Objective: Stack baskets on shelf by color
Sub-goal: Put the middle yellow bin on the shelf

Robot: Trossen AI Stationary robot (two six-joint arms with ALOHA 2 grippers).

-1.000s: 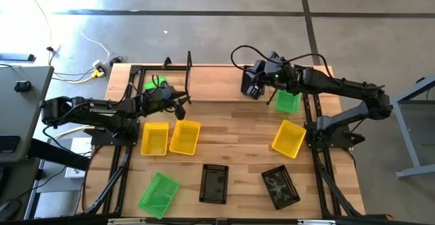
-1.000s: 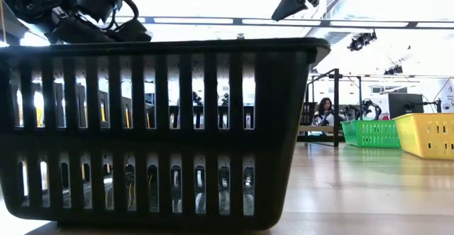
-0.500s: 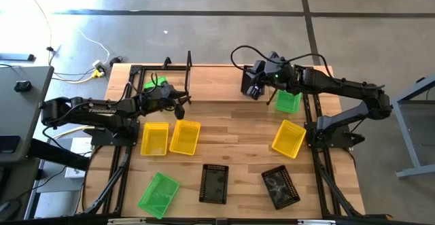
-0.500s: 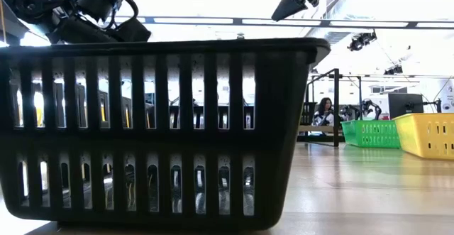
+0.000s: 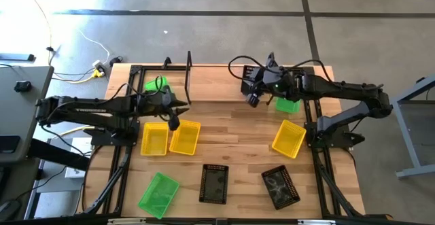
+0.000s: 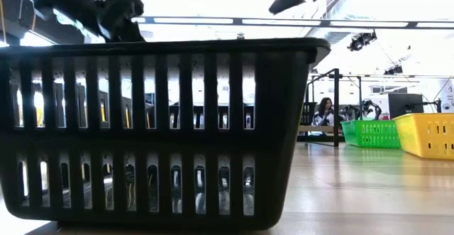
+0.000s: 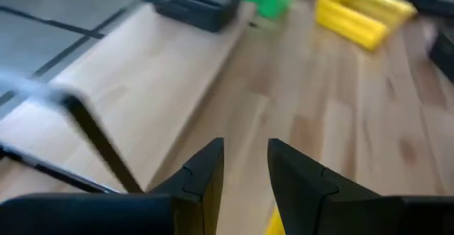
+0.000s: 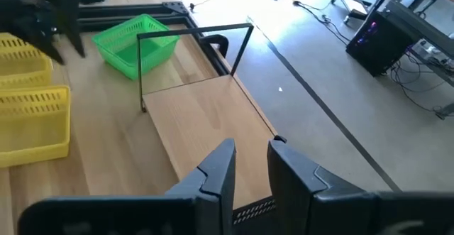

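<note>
Along the table's near edge lie a green basket [image 5: 158, 192] toward the left corner and 2 black baskets [image 5: 215, 183], the second [image 5: 280, 186] skewed; one of the black ones fills the low view and hides most of the table behind it. Mid-table, 2 yellow baskets [image 5: 154, 138] sit side by side, the other [image 5: 185, 137] just beside the first, both with long axes running near to far. The left gripper [image 5: 174, 118] hangs over their far ends, fingers slightly parted with nothing between them, so this arm is the nearer one for either basket; the yellow rim lies just below and nearward of its tips. Toward the right edge a 3rd yellow basket [image 5: 289, 138] lies tilted, and a green one [image 5: 288, 105] sits beyond it. The right gripper [image 5: 253, 100] hovers over the shelf [image 8: 206, 121] along the far edge, fingers a little apart and empty, the green basket just to its right. A green basket [image 8: 135, 43] rests on the table just left of the shelf's left end; a black basket [image 7: 190, 4] stands near its right end, mostly masked by the right arm from above.
</note>
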